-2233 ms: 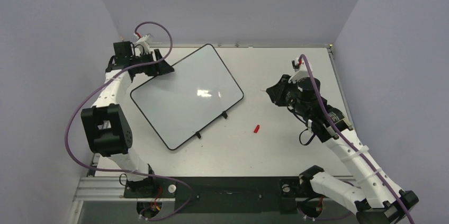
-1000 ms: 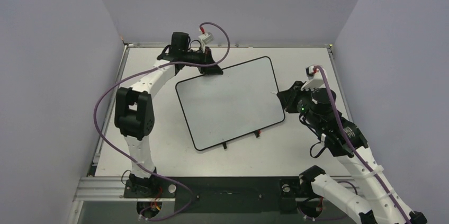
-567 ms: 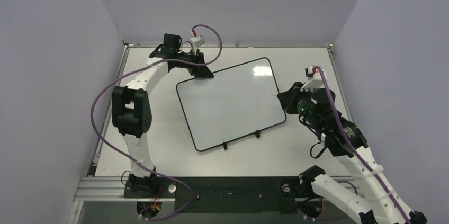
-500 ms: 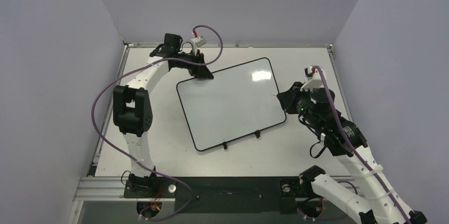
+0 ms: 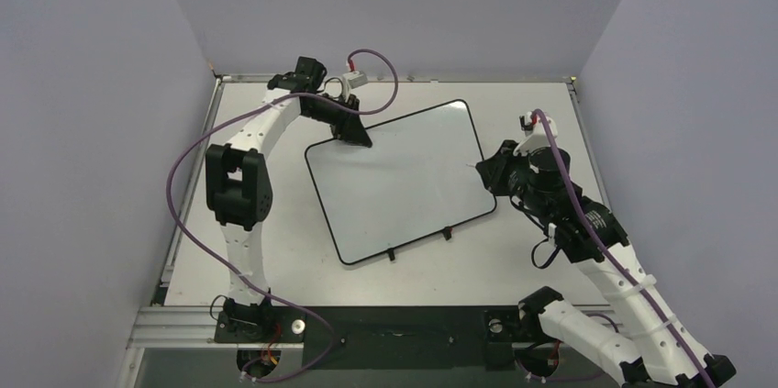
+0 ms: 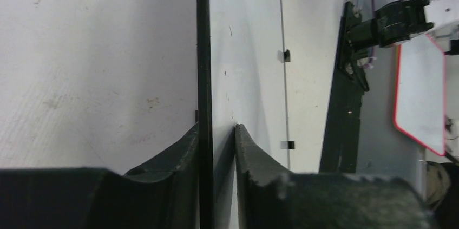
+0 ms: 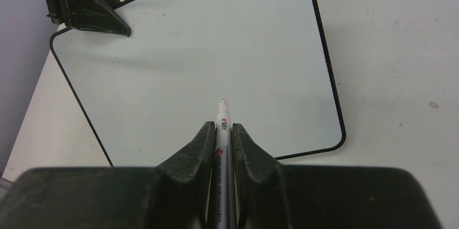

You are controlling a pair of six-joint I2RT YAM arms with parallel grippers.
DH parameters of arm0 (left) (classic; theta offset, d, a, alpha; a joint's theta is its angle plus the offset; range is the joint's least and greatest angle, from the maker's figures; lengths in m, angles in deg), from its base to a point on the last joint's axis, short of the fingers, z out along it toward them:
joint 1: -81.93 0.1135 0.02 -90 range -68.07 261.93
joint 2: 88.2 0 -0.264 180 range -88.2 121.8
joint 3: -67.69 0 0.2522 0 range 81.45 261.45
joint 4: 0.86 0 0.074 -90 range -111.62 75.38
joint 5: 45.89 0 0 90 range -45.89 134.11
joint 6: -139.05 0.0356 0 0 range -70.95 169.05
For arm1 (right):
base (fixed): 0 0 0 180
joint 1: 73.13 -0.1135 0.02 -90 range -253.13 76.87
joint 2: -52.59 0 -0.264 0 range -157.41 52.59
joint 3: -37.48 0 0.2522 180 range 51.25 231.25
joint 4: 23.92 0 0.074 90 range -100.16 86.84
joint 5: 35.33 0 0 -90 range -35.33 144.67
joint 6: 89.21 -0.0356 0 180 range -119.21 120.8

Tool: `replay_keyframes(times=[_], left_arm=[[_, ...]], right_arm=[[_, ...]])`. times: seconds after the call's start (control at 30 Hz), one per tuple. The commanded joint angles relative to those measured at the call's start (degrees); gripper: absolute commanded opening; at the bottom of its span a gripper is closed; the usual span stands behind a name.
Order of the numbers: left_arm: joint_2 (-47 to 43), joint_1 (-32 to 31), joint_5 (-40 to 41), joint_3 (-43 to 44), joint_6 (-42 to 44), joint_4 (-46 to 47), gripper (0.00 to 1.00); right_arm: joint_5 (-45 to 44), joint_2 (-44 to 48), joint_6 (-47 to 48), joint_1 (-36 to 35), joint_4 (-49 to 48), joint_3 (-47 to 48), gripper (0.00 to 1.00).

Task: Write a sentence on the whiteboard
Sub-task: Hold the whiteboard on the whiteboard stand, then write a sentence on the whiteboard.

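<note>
The whiteboard (image 5: 404, 186) is held with its far edge up off the table, tilted, with a black frame and a blank white face; no sentence is in view on it. My left gripper (image 5: 354, 136) is shut on the board's far left corner. In the left wrist view its fingers (image 6: 189, 138) clamp the black edge (image 6: 203, 50) from both sides. My right gripper (image 5: 486, 171) hovers at the board's right edge, shut on a white marker (image 7: 223, 123). The marker's tip points over the whiteboard (image 7: 216, 50) near its right side. The left gripper (image 7: 86, 7) shows at the top left of the right wrist view.
Two small black feet (image 5: 445, 233) (image 5: 390, 252) stick out of the board's near edge. The pale tabletop (image 5: 275, 223) is ringed by lilac walls on three sides. A purple cable (image 5: 376, 62) arcs above the left wrist. A metal rail (image 5: 367, 315) runs along the near edge.
The left gripper closed from half open on the board's far edge and moved to the right. The right arm drew a little farther in; the board shifted well to the right.
</note>
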Motion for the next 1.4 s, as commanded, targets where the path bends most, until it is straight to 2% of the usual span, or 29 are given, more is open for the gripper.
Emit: replay_keyframes(times=[0.0, 0.03, 0.07, 0.13, 0.23, 0.47, 0.7, 0.8, 1.07, 1.37], left_arm=[[1.8, -1.5, -0.8, 2.9, 2.6, -6.4, 0.11], [1.9, -1.9, -0.4, 3.0, 2.2, -6.6, 0.03], [1.9, -2.5, -0.3, 3.1, 2.1, -6.6, 0.00], [1.0, -3.2, 1.3, 2.1, 0.7, -5.5, 0.00], [-2.6, -4.5, 7.4, -0.9, -3.6, 0.5, 0.00], [-11.8, -7.0, 15.5, -9.5, -8.4, 12.4, 0.00], [-16.4, -8.8, 20.9, -15.3, -11.1, 19.9, 0.00], [-17.2, -9.1, 21.7, -15.8, -11.2, 21.2, 0.00], [-16.7, -9.2, 21.5, -16.2, -11.0, 22.0, 0.00], [-16.9, -9.6, 22.3, -16.1, -10.3, 21.4, 0.00]], right_arm=[[0.3, -0.7, -0.1, -0.3, -1.1, 2.0, 0.00], [0.4, -0.8, -0.2, -0.3, -1.1, 2.1, 0.00], [0.4, -0.9, -0.1, -0.3, -1.2, 2.3, 0.00], [0.4, -1.0, 0.0, -0.4, -1.2, 2.3, 0.00], [0.4, -1.7, 0.1, -0.3, -1.3, 2.7, 0.00], [0.7, -3.5, 0.4, -0.4, -1.4, 3.2, 0.00], [0.8, -4.3, 1.2, -0.4, -3.0, 3.5, 0.00], [4.7, -3.7, 1.9, -0.4, -5.0, 2.7, 0.00], [15.7, -2.4, -1.3, -3.1, -21.4, -7.7, 0.00], [11.4, -3.3, -5.9, -16.2, -45.6, -18.8, 0.00]])
